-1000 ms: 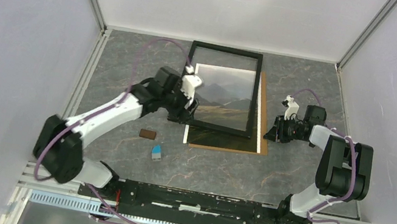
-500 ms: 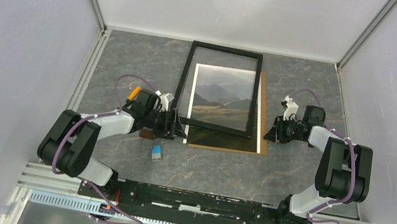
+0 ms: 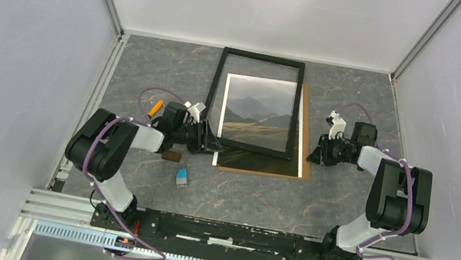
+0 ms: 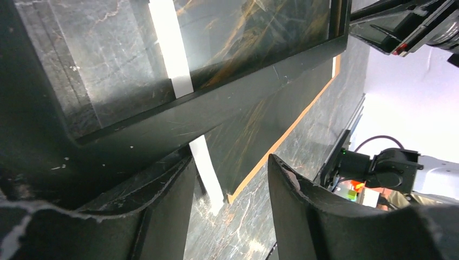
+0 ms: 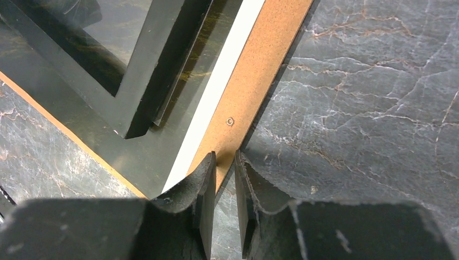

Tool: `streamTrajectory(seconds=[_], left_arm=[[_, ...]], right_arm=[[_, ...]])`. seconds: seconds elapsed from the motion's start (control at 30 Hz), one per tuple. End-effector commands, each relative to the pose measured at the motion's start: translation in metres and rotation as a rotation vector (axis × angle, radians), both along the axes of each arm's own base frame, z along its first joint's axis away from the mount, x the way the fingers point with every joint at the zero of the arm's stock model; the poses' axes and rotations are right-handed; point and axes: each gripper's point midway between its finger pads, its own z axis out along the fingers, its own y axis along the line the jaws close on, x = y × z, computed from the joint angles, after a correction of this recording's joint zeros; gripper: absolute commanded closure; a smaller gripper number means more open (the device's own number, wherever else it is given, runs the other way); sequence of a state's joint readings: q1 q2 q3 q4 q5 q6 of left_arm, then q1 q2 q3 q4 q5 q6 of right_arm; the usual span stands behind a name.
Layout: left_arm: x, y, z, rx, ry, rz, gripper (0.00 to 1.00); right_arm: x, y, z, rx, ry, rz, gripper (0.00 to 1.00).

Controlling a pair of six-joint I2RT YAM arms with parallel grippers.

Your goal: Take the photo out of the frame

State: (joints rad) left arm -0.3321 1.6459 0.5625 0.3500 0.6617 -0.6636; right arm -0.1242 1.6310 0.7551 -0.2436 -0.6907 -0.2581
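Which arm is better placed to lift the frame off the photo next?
Probably left: the left gripper sits open at the frame's near corner, while the right gripper straddles the backing board's edge.

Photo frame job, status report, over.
Left gripper open at frame near-left corner. Right gripper nearly closed over backing board edge, grip unclear. Photo on board, frame partly over it. Brown block near left gripper.

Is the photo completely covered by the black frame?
No, the photo sticks out past the near bar of the frame.
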Motion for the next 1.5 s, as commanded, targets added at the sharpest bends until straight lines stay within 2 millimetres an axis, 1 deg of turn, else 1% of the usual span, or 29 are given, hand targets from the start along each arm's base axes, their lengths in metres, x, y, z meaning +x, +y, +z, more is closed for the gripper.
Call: streamTrajectory(seconds=[0.0, 0.27, 0.33, 0.4, 0.53, 0.63, 0.7, 0.8, 0.9, 0.97, 1.0, 1.07, 1.17, 1.2, 1.27, 1.3, 1.37, 1.47], left_arm=[[-0.001, -0.007, -0.001, -0.073, 0.032, 0.012, 0.42], [-0.010, -0.014, 0.035, -0.178, -0.017, -0.022, 0.43], [-0.011, -0.016, 0.044, -0.210, -0.021, -0.025, 0.45], [-0.009, -0.019, 0.049, -0.225, -0.028, -0.026, 0.48], [-0.004, -0.021, 0.044, -0.206, -0.019, -0.019, 0.51], [0.000, -0.023, 0.034, -0.176, 0.011, -0.006, 0.51], [0.001, -0.024, 0.025, -0.149, 0.052, -0.004, 0.51], [0.003, -0.025, 0.018, -0.137, 0.091, 0.000, 0.51], [-0.001, -0.024, 0.011, -0.122, 0.132, -0.002, 0.51], [-0.006, -0.022, 0.007, -0.101, 0.157, -0.003, 0.48], [-0.009, -0.020, 0.006, -0.090, 0.173, -0.006, 0.44], [-0.015, -0.018, 0.004, -0.071, 0.192, -0.016, 0.39], [-0.019, -0.014, 0.001, -0.050, 0.200, -0.005, 0.39], [-0.018, -0.014, 0.000, -0.049, 0.201, -0.001, 0.40], [-0.016, -0.015, 0.001, -0.058, 0.204, 0.001, 0.48], [-0.014, -0.017, 0.003, -0.067, 0.204, -0.002, 0.53], [-0.012, -0.021, 0.009, -0.096, 0.210, -0.011, 0.64], [-0.013, -0.024, 0.018, -0.125, 0.215, -0.018, 0.79]], right_arm=[[-0.027, -0.007, -0.036, -0.099, 0.130, -0.006, 0.75], [-0.030, -0.003, -0.037, -0.098, 0.137, 0.008, 0.76], [-0.030, -0.003, -0.036, -0.098, 0.137, 0.010, 0.76], [-0.030, -0.002, -0.037, -0.097, 0.137, 0.012, 0.76], [-0.029, 0.000, -0.035, -0.094, 0.133, 0.018, 0.76], [-0.028, 0.002, -0.032, -0.079, 0.120, 0.027, 0.76], [-0.026, 0.004, -0.027, -0.070, 0.096, 0.043, 0.74], [-0.019, 0.006, -0.009, -0.069, 0.011, 0.071, 0.64], [-0.006, 0.001, 0.016, -0.113, -0.121, 0.091, 0.58], [-0.001, -0.002, 0.032, -0.145, -0.199, 0.113, 0.54], [0.001, -0.002, 0.039, -0.158, -0.232, 0.129, 0.52], [0.003, -0.001, 0.051, -0.174, -0.281, 0.170, 0.49], [0.002, 0.006, 0.062, -0.194, -0.320, 0.238, 0.48], [0.002, 0.009, 0.065, -0.201, -0.338, 0.262, 0.48], [0.003, 0.015, 0.071, -0.226, -0.376, 0.306, 0.48], [0.002, 0.023, 0.075, -0.240, -0.403, 0.344, 0.47], [0.003, 0.030, 0.083, -0.286, -0.454, 0.391, 0.45], [0.005, 0.041, 0.099, -0.352, -0.547, 0.461, 0.38]])
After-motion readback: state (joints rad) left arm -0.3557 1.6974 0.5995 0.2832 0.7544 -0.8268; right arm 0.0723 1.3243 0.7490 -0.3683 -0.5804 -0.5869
